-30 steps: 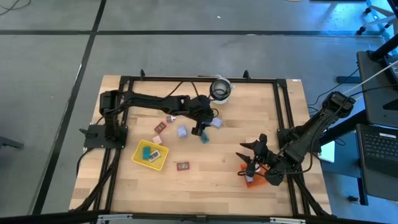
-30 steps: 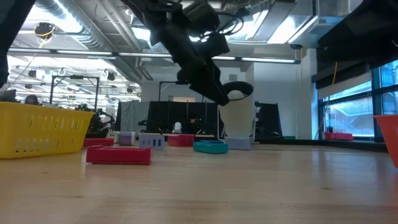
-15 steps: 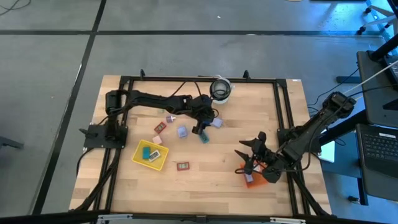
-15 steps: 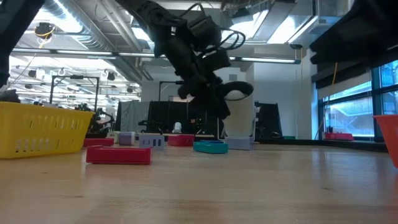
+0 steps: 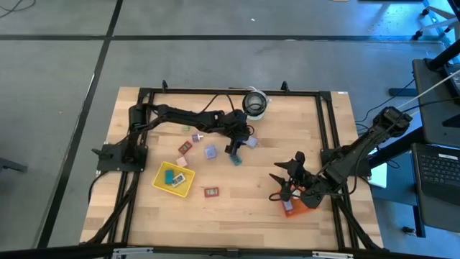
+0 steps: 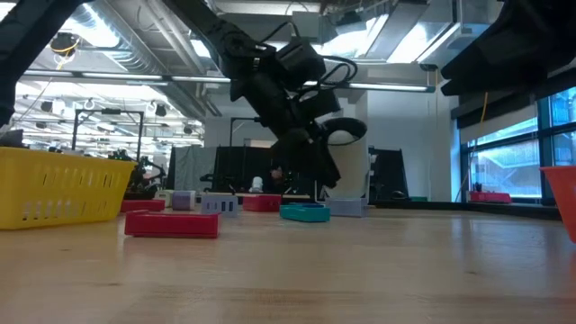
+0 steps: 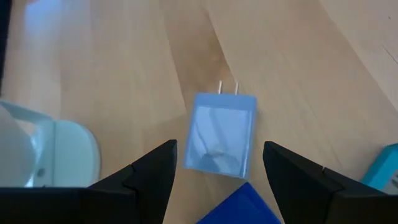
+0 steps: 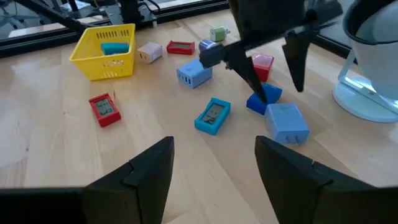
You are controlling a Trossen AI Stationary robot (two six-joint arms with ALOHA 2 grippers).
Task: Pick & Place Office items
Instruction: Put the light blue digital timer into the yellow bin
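closest to the front edge of the pale wooden counter, the right hand hangs over the right side beside an orange square tray. its dark fingers are spread with nothing between them, and it looks to be waiting.

further in lie a flat red rectangular piece and, to the left, a yellow slotted plastic basket that already holds a teal piece.

in the middle of the counter is the loose cluster of small office items: a teal flat block, a lavender ribbed block, a red framed piece, a dark blue cube and a light blue plug-shaped block with two metal prongs.

the left hand hovers right above that cluster. its fingers stand wide apart, holding nothing, and in its wrist view the light blue plug block lies flat on the wood between them, with the dark blue cube just at its near corner.

farthest back stands a white round bin with a dark rim.

the step in hand looks like the approach to a pick. next the left hand would need to drop straight down, straddle the plug block without nudging the blue cube, and close across its flat sides.
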